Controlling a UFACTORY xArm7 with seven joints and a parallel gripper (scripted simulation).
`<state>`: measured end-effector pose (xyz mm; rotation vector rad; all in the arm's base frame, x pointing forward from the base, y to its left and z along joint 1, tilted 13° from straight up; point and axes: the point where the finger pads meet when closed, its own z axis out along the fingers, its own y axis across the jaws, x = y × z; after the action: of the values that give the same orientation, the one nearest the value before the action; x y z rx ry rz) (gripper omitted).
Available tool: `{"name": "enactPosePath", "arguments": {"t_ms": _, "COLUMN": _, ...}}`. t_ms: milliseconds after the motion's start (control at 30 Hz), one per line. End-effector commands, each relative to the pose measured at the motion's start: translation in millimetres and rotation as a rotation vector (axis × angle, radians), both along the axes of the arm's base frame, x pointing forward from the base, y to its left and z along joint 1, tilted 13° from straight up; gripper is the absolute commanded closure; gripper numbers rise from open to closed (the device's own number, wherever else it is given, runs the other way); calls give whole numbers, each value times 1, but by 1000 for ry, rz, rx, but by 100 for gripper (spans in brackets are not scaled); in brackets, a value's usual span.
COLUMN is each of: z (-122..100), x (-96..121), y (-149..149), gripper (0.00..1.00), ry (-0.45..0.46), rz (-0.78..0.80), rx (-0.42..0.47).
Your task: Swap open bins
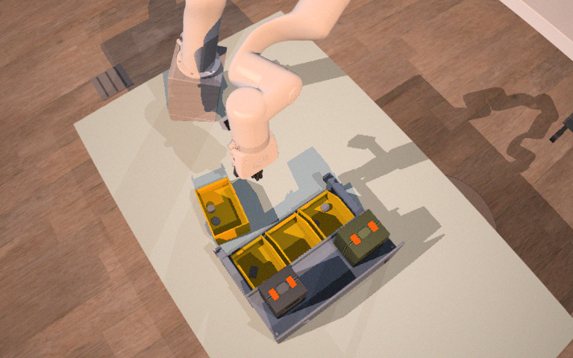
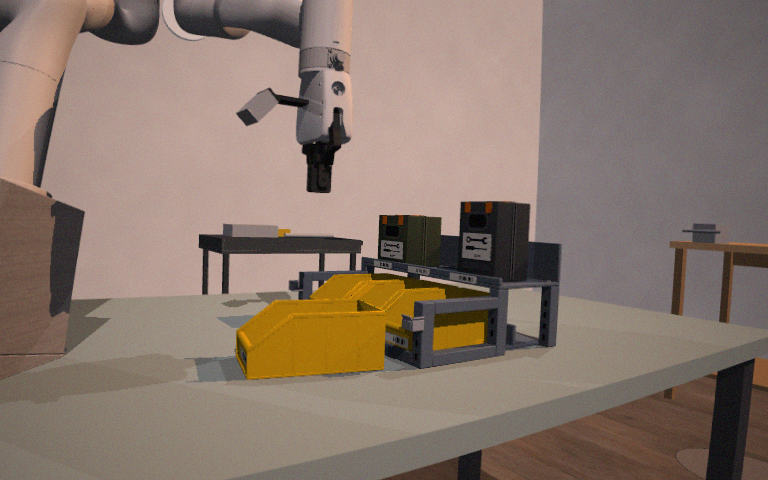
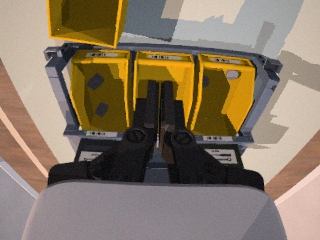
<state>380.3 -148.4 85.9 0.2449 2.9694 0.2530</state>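
Note:
My gripper [image 1: 257, 176] [image 2: 318, 190] [image 3: 159, 96] is shut on nothing and hangs above the bins, clear of them. The empty yellow bin [image 1: 291, 236] [image 3: 177, 70] stands in the middle place of the grey shelf [image 2: 461, 355] [image 3: 59, 95], partly hidden by the fingers in the wrist view. The yellow table bin [image 1: 227, 202] [image 2: 317, 345] [image 3: 85, 20] stands on its base in front of the shelf, low front toward the arm's base, with round parts inside. One side bin [image 1: 242, 257] [image 3: 112, 75] holds dark parts; the other [image 1: 338, 211] [image 3: 230, 105] holds round parts.
A dark case [image 1: 283, 299] [image 2: 501, 243] and a green case [image 1: 363, 245] [image 2: 419, 243] stand on the shelf's upper board, behind the bins. Raised side frames bound the bin row. The table bin lies close to the shelf's front at one end.

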Motion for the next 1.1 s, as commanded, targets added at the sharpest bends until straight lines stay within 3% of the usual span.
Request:
{"name": "enactPosePath", "arguments": {"t_ms": 0, "z": 1, "x": 1, "y": -1, "gripper": 100, "ry": -3, "rz": -1, "rx": -1}}
{"name": "enactPosePath", "arguments": {"t_ms": 433, "z": -21, "x": -6, "y": -9, "gripper": 100, "ry": 2, "rz": -46, "rx": 8}}
{"name": "enactPosePath", "arguments": {"t_ms": 800, "z": -76, "x": -32, "y": -26, "gripper": 100, "ry": 20, "rz": -167, "rx": 27}}
{"name": "enactPosePath", "arguments": {"t_ms": 1067, "z": -82, "x": -35, "y": -28, "gripper": 100, "ry": 23, "rz": -182, "rx": 29}}
